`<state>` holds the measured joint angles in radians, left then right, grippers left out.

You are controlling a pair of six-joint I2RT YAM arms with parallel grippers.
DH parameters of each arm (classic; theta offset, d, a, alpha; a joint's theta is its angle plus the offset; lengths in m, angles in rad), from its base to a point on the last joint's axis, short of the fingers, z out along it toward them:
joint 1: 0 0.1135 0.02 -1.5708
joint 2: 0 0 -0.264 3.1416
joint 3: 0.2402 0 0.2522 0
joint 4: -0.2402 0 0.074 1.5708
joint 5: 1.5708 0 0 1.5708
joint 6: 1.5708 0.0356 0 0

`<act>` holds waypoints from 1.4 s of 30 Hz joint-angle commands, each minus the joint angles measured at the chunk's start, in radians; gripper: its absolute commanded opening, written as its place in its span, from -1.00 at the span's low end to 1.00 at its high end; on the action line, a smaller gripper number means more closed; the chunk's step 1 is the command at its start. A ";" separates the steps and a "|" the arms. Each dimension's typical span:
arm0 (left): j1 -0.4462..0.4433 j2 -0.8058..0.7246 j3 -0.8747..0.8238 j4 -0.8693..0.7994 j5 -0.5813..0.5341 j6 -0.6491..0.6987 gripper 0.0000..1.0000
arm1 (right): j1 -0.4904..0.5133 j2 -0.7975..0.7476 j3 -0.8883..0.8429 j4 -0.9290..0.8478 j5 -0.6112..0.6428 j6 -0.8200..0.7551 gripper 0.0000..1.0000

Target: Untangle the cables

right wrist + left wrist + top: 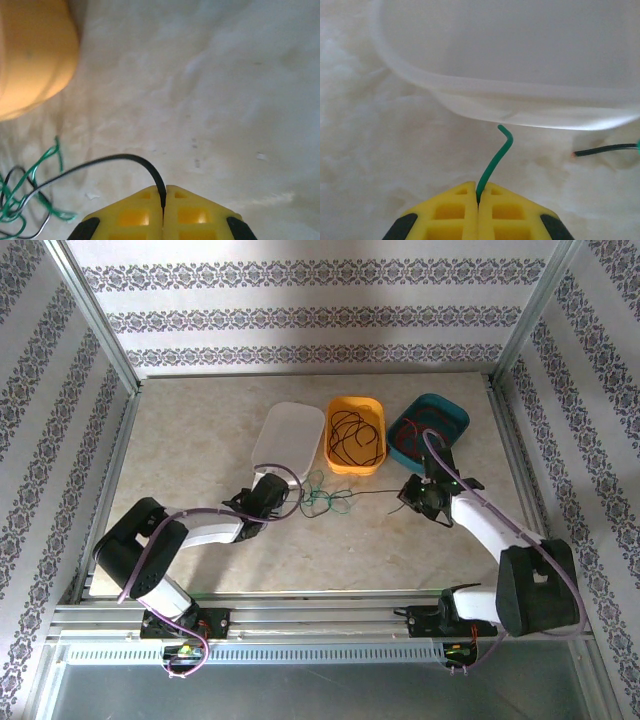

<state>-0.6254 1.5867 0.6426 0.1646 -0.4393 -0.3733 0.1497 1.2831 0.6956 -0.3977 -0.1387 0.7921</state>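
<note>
Just in front of the orange tray [355, 471], green cable [322, 498] and black cable [375, 494] tangle on the table [200, 440]. Left claw [478, 194] is closed on green, right claw [164, 196] on black: best to draw them apart slowly, keeping low.

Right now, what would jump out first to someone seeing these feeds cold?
The left end effector is shut on a green cable just short of the white tray; the right end effector is shut on a black cable near the orange tray. Between them, mid-table, green and black strands lie in a loose tangle.
</note>
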 commanded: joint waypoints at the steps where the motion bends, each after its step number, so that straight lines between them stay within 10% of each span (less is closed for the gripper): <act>1: 0.030 -0.026 -0.022 -0.106 -0.144 -0.095 -1.00 | -0.046 -0.063 -0.038 -0.048 0.142 0.103 -1.00; 22: 0.104 -0.070 0.061 -0.530 -0.375 -0.449 -1.00 | -0.727 -0.325 -0.108 -0.169 0.060 0.198 -1.00; 37: 0.258 -0.149 0.030 -0.700 -0.295 -0.709 -1.00 | -0.861 -0.291 0.033 -0.179 0.043 0.223 -1.00; 42: 0.258 -0.161 0.017 -0.576 -0.222 -0.589 -1.00 | -0.726 -0.282 0.063 -0.083 -0.051 0.121 -1.00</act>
<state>-0.3717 1.4353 0.6735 -0.4557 -0.7097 -0.9981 -0.6533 1.0069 0.7193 -0.5407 -0.1238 0.9779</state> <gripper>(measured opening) 0.039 0.046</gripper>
